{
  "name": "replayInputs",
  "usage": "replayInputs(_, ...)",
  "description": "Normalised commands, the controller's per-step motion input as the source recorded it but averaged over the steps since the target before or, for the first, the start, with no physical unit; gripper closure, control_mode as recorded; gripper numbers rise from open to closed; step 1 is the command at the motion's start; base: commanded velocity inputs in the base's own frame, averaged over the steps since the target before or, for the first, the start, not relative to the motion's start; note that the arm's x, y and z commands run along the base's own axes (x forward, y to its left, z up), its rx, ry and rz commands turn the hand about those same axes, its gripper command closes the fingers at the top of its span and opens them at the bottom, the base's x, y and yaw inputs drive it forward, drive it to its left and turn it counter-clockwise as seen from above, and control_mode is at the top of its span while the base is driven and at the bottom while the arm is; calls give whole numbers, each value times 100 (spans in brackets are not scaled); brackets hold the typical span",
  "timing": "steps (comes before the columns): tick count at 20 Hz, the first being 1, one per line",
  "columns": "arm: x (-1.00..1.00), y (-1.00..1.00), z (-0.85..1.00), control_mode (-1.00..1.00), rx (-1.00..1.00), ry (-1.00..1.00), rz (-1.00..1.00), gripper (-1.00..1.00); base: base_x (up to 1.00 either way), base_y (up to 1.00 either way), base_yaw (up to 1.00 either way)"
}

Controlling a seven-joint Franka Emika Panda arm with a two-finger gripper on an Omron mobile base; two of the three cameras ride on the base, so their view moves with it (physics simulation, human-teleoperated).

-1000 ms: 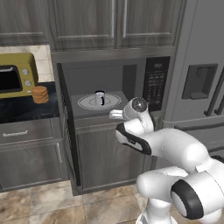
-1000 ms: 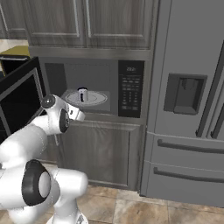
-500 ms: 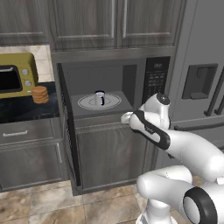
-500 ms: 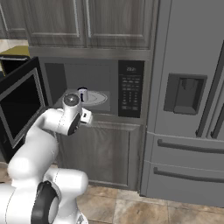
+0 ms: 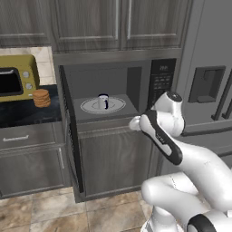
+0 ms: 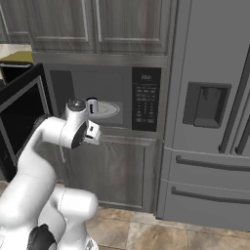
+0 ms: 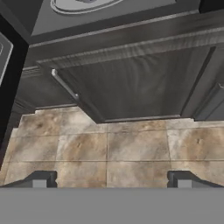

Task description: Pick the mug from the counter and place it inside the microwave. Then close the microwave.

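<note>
The mug [image 5: 103,101] stands upright on the white turntable [image 5: 118,105] inside the open microwave [image 5: 108,93] at the left base view's centre, while the jaws, released and empty, hang before the cabinet door [image 7: 131,85] below.

1 mug [image 5: 103,101], on 1 white turntable [image 5: 118,106], inside 1 microwave [image 5: 161,81] w/ door open. 1 mustard toaster oven [image 5: 17,77] and 1 stack of brown biscuits [image 5: 41,98] on 1 black tabletop [image 5: 22,115]. 1 fridge [image 6: 215,122]. 1 robot arm [image 5: 163,140]. Biscuit count in stack: can't tell.
</note>
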Motion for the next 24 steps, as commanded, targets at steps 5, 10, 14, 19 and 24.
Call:
replayInputs(5, -86, 0, 11, -100, -4, -19, -4, -100, 0, 0, 0)
replayInputs(10, -63, 0, 22, -100, -7, -18, -4, -100, 0, 0, 0)
replayInputs(14, -42, 0, 21, -100, -11, -20, -5, -100, 0, 0, 0)
replayInputs(19, -32, 0, 14, -100, -15, -19, -4, -100, 0, 0, 0)
replayInputs(24, -57, 0, 12, -100, -14, -27, -4, -100, 0, 0, 0)
